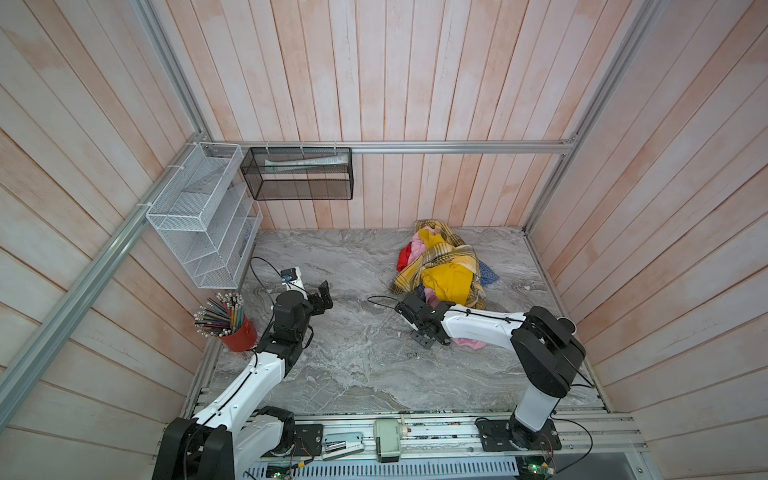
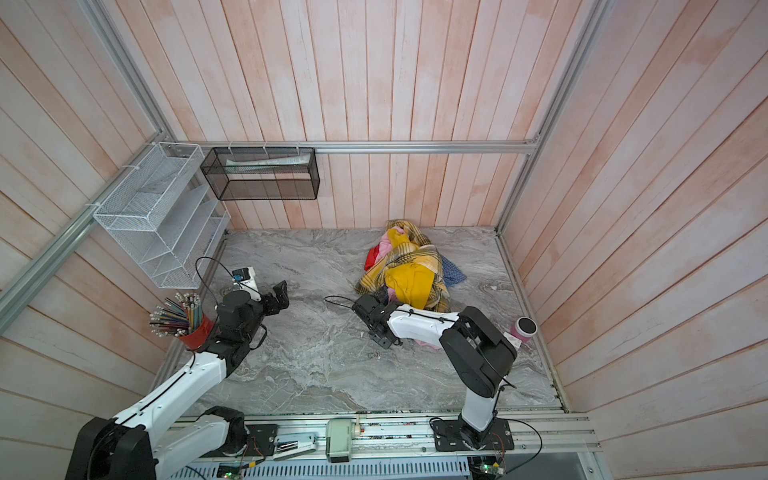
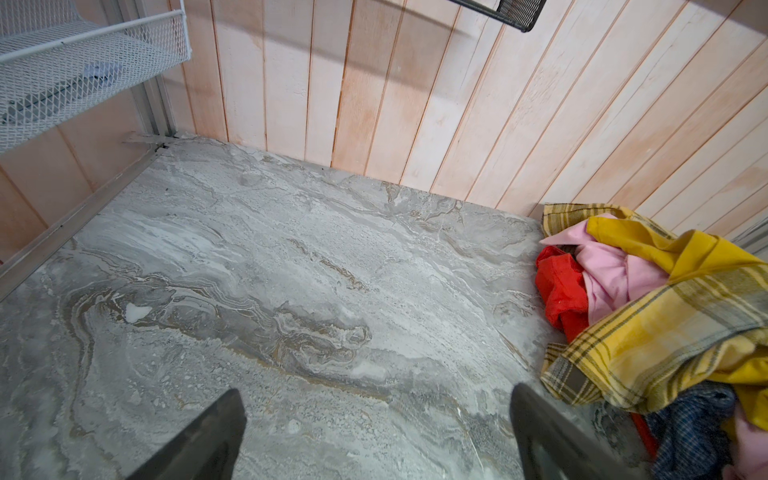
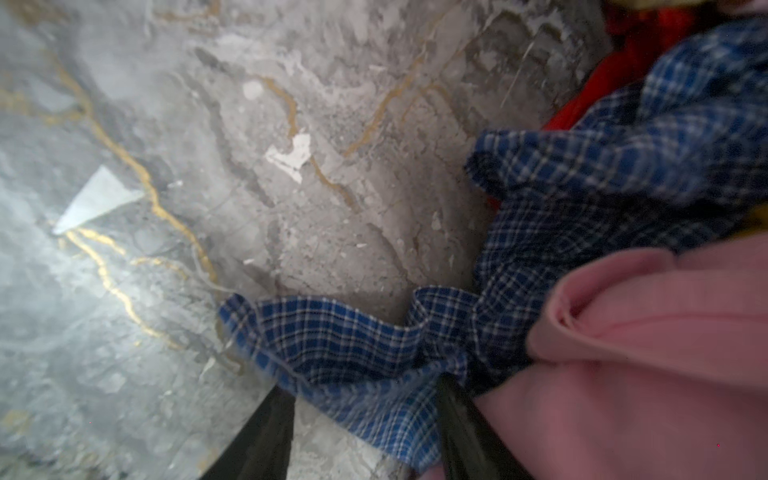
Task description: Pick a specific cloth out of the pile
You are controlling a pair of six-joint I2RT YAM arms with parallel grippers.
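The pile lies at the back right of the marble table, with yellow-brown plaid and mustard fabric on top and red and pink at its left. The cloth, blue check, pokes out at the pile's right side and its near edge. My right gripper is low at the pile's near-left edge. In the right wrist view the cloth lies across the gap of the right gripper, whose jaws stand apart. My left gripper hovers open over bare table, left of the pile.
A red cup of pencils stands at the left edge. A white mesh rack and a black mesh basket hang on the walls. A pink cloth lies under the right arm. A pink tumbler stands at the right wall.
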